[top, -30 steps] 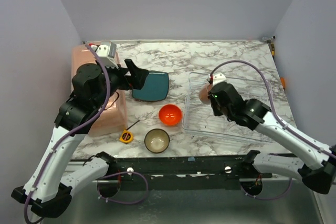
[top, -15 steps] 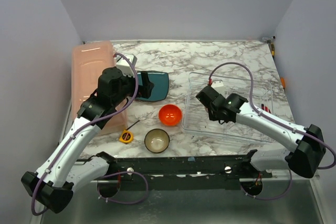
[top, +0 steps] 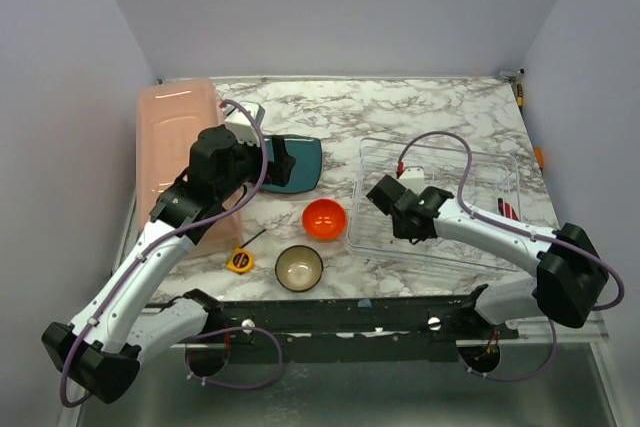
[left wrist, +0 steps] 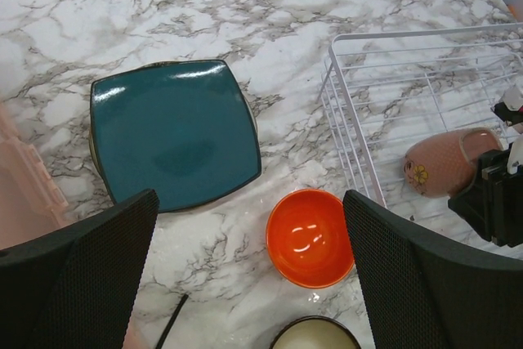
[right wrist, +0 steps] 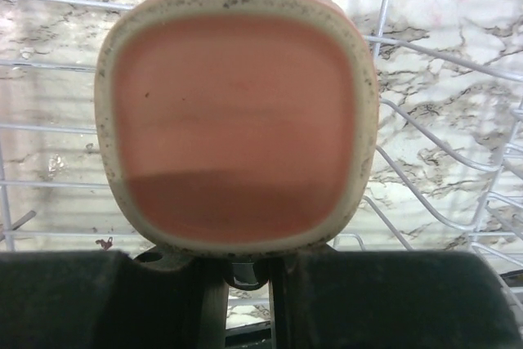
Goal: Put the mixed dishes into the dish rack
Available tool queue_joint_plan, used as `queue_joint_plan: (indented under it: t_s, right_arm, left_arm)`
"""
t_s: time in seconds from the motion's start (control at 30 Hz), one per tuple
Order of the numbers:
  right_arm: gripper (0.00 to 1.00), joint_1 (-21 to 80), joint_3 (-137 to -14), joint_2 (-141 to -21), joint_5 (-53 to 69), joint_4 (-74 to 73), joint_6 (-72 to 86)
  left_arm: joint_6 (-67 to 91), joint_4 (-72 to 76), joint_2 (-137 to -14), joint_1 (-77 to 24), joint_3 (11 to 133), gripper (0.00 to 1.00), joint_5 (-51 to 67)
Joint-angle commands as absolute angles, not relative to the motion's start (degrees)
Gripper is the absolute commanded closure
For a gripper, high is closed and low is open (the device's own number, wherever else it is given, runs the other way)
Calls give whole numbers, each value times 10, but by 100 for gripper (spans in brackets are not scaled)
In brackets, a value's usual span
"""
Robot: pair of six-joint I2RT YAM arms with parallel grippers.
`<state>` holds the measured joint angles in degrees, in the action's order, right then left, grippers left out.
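— What fills the table, biggest first?
— Reading the top view as a dial, the salmon tub runs along nine o'clock. The dish rack sits at three o'clock.
— And the dishes?
— The teal plate lies flat at ten o'clock, outside the rack. The orange bowl stands upright near the middle, just beside the rack's nine o'clock wall. The brown bowl is at its seven o'clock, apart from it.
— The mug?
— The mug is on its side inside the rack, near that nine o'clock wall. The right gripper has its fingers drawn close, pinching it.
— The other arm?
— The left gripper hangs above the plate's edge, fingers spread wide, holding nothing.
— Smallest?
— The yellow tape measure, at the brown bowl's nine o'clock.
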<state>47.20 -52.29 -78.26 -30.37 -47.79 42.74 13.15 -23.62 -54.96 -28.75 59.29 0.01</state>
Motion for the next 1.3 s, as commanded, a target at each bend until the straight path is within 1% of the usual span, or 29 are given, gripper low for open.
queue_joint_plan:
  t_s: [0.0, 0.1, 0.23, 0.37, 0.5, 0.6, 0.63, 0.67, 0.77, 0.83, 0.97, 1.07, 1.17, 1.27]
  right_arm:
    - [100, 474, -495, -775, -331, -418, 465]
    - [100, 474, -470, -759, -336, -382, 461]
    - [100, 474, -461, -750, -347, -386, 464]
    - [99, 474, -437, -721, -339, -366, 460]
    - [87, 474, -425, -699, -337, -360, 454]
    - [75, 474, -424, -689, -333, -356, 443]
    - [68, 474, -424, -686, -330, -354, 440]
    - [63, 474, -426, -682, -325, -350, 431]
    - [52, 474, -427, -670, -309, -334, 410]
    - [50, 474, -430, -661, -299, -323, 394]
    - [49, 474, -439, -631, -275, -312, 350]
    - [48, 474, -398, -567, -261, -254, 333]
    - [46, 474, -367, -492, -211, -189, 309]
    - [30, 474, -328, -420, -200, -136, 280]
  left_arm:
    - [121, -229, -560, -293, 599, 6, 5]
    - [121, -226, -569, -294, 598, 7, 5]
    - [128, -221, -585, -294, 596, 7, 14]
    - [136, -239, -614, -294, 620, 8, 30]
    - [150, -261, -632, -294, 644, 8, 43]
    - [168, -287, -648, -294, 665, 8, 69]
    - [175, -301, -654, -294, 671, 8, 80]
    - [185, -315, -658, -294, 674, 8, 91]
    - [220, -327, -648, -294, 651, 8, 128]
    - [250, -319, -628, -293, 617, 8, 145]
    - [307, -293, -578, -294, 534, 8, 180]
    - [346, -254, -537, -296, 475, 8, 196]
    - [361, -240, -515, -306, 445, 7, 199]
    - [349, -255, -516, -334, 442, 3, 165]
